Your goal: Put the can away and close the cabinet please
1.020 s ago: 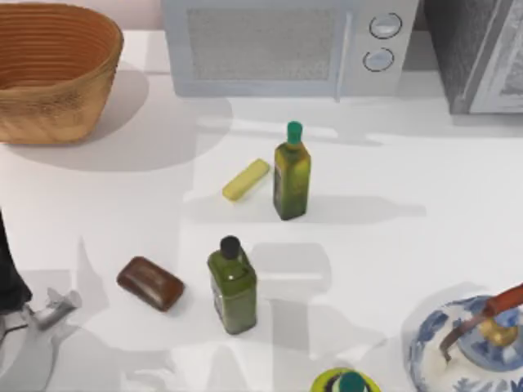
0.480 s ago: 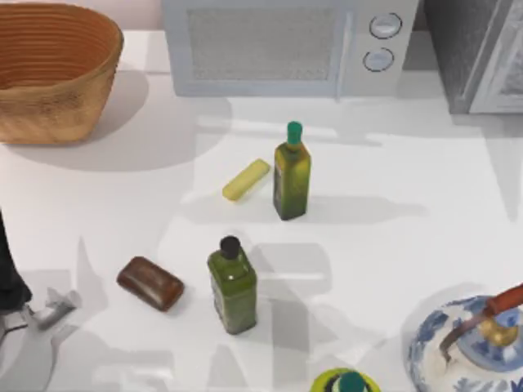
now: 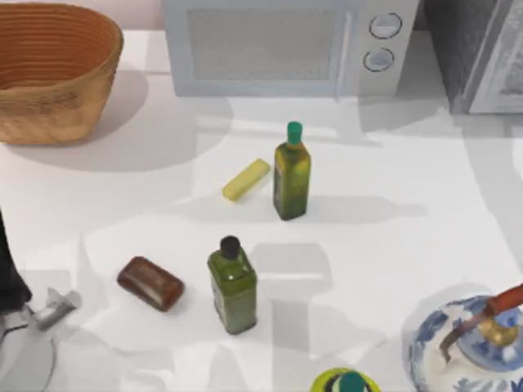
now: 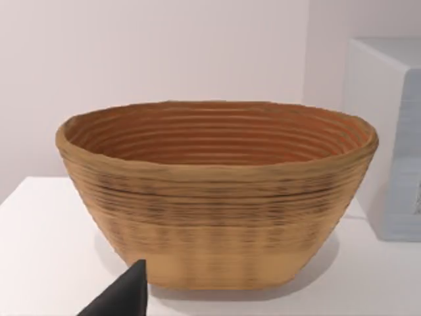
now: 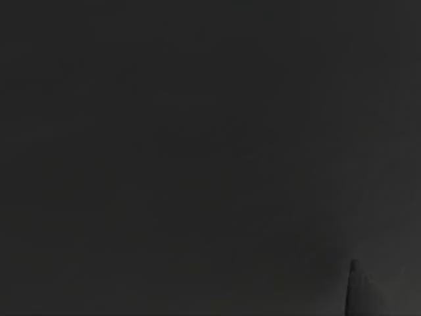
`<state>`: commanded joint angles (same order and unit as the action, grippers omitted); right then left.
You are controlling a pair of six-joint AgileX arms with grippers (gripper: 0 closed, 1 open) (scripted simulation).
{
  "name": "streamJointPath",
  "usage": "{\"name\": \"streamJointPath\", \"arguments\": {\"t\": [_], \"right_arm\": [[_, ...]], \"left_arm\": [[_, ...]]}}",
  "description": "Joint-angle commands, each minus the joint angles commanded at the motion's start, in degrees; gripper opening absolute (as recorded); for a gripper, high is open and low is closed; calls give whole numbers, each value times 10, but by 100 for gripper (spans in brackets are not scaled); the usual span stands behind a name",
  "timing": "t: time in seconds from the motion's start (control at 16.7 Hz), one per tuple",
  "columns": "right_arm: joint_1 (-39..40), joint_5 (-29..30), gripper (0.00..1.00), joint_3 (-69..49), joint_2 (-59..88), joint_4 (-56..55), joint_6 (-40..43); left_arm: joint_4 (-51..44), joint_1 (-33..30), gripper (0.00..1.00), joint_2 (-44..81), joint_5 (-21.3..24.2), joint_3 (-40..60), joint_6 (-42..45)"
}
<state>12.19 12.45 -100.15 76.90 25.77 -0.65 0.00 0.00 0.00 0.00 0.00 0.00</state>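
- While the right wrist view was dark, the top view gave the counts: two green bottles, one with a teal cap [image 3: 292,171] mid-table and one with a black cap [image 3: 232,284] nearer the front.
- One each of: yellow bar [image 3: 246,180], brown block [image 3: 150,282], woven basket [image 3: 57,98], white microwave [image 3: 286,49] with two round knobs, blue-and-white teapot [image 3: 458,351], and a yellow-green lidded item [image 3: 345,382] at the front edge.
- Cabinet [image 3: 462,57] sat at the table's back right corner, just beside the microwave.
- Can: location could not be told.
- Left arm [image 3: 10,278] was parked at the front left edge. The left gripper [image 3: 54,308] lay low by the table, and whether it was open or closed could not be told; the same went for the right gripper.
- Versus 0.5 s ago: every object stayed put, and only the shadow along the right edge had grown.
- Bottle labels were too blurred to read.
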Motion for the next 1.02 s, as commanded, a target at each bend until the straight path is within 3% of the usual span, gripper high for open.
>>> {"name": "streamJointPath", "arguments": {"t": [0.18,0.36,0.66,1.02], "right_arm": [[90,90,100,8,-16,-3,-2],[128,127,100,11,-24,-5,-2],[112,138,100,6,-35,-1,5],[69,96,100,-52,47,-25,5]], "left_arm": [[0,0,100,0,0,0,0],[0,0,100,0,0,0,0],[0,0,100,0,0,0,0],[0,0,100,0,0,0,0]]}}
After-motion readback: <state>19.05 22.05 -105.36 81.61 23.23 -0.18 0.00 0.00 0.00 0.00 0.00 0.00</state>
